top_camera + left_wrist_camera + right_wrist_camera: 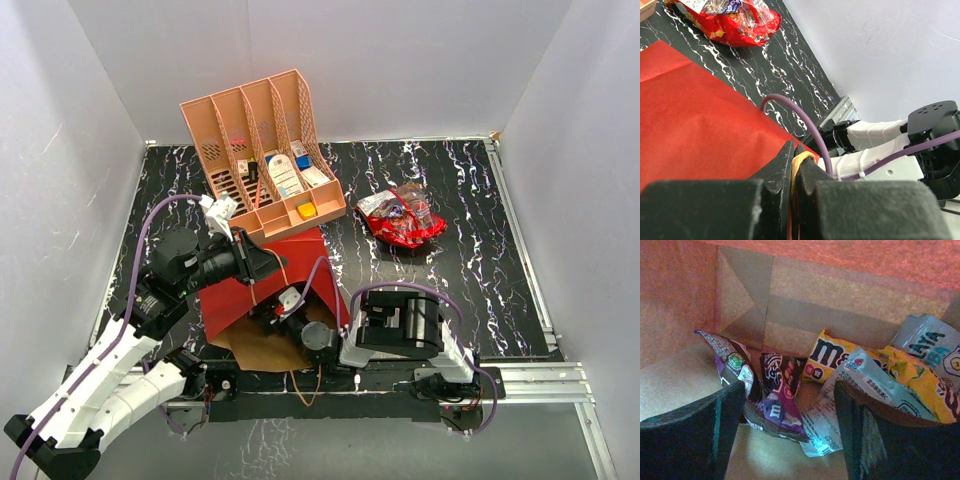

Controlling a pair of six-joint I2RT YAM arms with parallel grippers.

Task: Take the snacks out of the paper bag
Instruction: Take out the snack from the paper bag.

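Observation:
The red paper bag (pixel 262 280) lies on its side, its mouth toward the arms. My left gripper (pixel 795 150) is shut on the bag's tan cord handle (pixel 801 162), above the red outer wall (pixel 695 115). My right gripper (pixel 790 390) is inside the bag and open, its fingers either side of a purple candy pack (pixel 782 390) and a silvery wrapper (pixel 860 385). A dark pack (pixel 730 362), a yellow pack (pixel 832 357) and more packets (pixel 925 370) lie against the brown bottom. A shiny red snack bag (pixel 402 217) lies outside on the table.
The salmon-pink organizer (pixel 262 150) with small boxes stands just behind the paper bag. White walls enclose the black marbled table (pixel 480 270) on three sides. The right arm's body (pixel 400 325) lies beside the bag's mouth.

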